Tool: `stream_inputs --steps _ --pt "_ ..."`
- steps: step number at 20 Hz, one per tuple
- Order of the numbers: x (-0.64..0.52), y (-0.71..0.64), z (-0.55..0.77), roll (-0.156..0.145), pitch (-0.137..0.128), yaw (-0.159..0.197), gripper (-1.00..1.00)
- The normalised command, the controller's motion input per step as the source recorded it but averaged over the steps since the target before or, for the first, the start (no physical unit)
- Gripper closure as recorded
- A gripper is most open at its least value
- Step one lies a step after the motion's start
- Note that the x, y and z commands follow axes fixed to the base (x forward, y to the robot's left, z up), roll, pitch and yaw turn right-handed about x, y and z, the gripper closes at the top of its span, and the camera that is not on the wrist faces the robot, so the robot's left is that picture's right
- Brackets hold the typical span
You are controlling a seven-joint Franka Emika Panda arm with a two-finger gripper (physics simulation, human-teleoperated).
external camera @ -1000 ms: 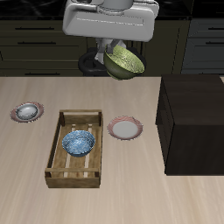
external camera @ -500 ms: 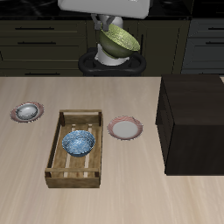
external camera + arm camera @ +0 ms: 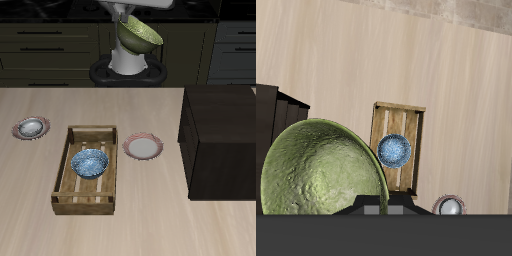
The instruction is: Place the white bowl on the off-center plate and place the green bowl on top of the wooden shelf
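Note:
The green bowl (image 3: 139, 33) hangs tilted high above the table's back edge, with my gripper (image 3: 124, 13) shut on its rim; most of the hand is cut off by the frame's edge. The wrist view is filled only at its lower left by the green bowl (image 3: 320, 171). The white bowl (image 3: 32, 126) rests on the off-center plate (image 3: 17, 129) near the table's side edge, and the wrist view shows the white bowl (image 3: 448, 207) too. The dark wooden shelf (image 3: 221, 138) stands at the opposite side, its flat top bare, well below the bowl. A corner of the shelf (image 3: 274, 108) shows from the wrist.
A pale slatted wooden tray (image 3: 70, 188) lies mid-table with a blue patterned bowl (image 3: 89, 163) inside it. Beside the tray sits a second pink-rimmed plate (image 3: 144, 147), bare. Dark cabinets run behind the table. The robot's base (image 3: 128, 66) stands at the back.
My gripper has risen with the green bowl, climbing toward the frame's upper edge over the last second. Nothing on the table has moved.

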Motion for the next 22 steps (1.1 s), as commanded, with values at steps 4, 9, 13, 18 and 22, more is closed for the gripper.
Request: stream_inputs --steps 4,9,13,18,22 --pt "0.03 0.38 -0.03 0.047 0.006 0.0 1.0" --pt "0.04 0.53 -0.04 0.079 0.013 0.004 1.0" --pt "0.0 0.39 0.01 0.051 0.006 -0.029 1.0" --pt "-0.06 0.57 -0.09 0.066 0.02 -0.035 1.0" --pt "-0.05 0.41 -0.13 0.041 0.022 0.002 1.0"
